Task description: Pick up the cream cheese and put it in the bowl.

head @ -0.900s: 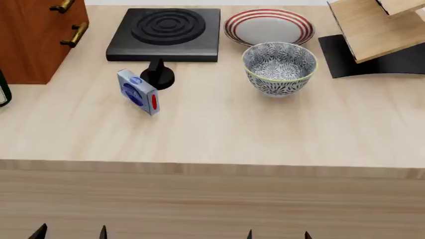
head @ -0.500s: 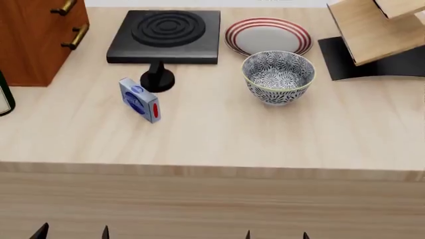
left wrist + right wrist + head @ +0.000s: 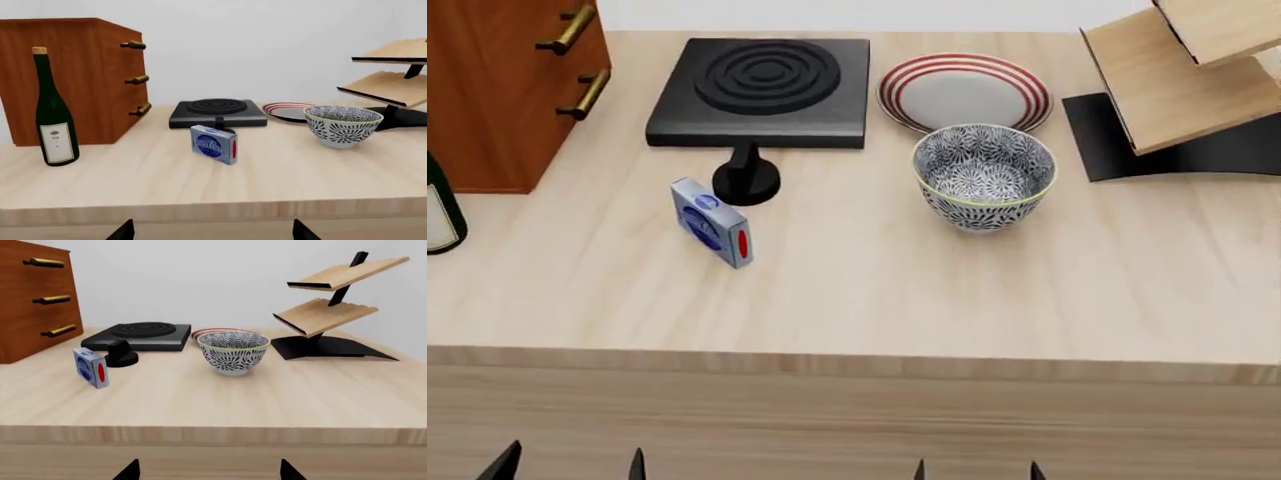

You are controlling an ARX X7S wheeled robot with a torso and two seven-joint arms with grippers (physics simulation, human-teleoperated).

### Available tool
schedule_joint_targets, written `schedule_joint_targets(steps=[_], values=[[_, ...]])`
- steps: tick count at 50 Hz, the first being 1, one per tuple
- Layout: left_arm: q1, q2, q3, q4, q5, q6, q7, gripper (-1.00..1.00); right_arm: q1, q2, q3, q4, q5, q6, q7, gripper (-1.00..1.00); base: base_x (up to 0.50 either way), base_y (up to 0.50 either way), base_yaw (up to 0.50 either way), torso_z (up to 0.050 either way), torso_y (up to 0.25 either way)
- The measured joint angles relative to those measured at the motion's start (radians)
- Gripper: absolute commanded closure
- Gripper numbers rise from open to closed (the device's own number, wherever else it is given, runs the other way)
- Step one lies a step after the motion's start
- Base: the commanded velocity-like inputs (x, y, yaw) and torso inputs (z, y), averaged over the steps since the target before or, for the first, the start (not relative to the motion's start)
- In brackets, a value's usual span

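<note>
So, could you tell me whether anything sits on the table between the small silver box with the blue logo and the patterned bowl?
Nothing visible does: bare wooden tabletop separates the upright silver cream cheese box from the floral bowl. The black knob stands behind the box, off that line.

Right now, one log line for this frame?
phase: pre-approach | cream cheese: on edge, counter, beside knob | bowl: upright, empty | left fingers: open, short of counter | right fingers: open

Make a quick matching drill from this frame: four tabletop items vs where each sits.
Items:
1. cream cheese
2. bowl
3. plate
4. wine bottle

Places:
A. behind the bowl, beside the black burner
B. standing on edge in front of the black knob
C. beside the wooden cabinet
D. in front of the red-ringed plate

Pairs: 1-B, 2-D, 3-A, 4-C
</note>
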Motion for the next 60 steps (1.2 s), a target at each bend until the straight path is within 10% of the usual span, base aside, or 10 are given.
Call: schedule_joint_targets(steps=[60], values=[[-0.012,-0.053,0.067,-0.016,-0.012,0.025,-0.101,-1.0,0.018,0.055,-0.067,-0.02,0.068,0.016,0.066,-1.0,0.14,0.0,0.0,0.01,0.0]])
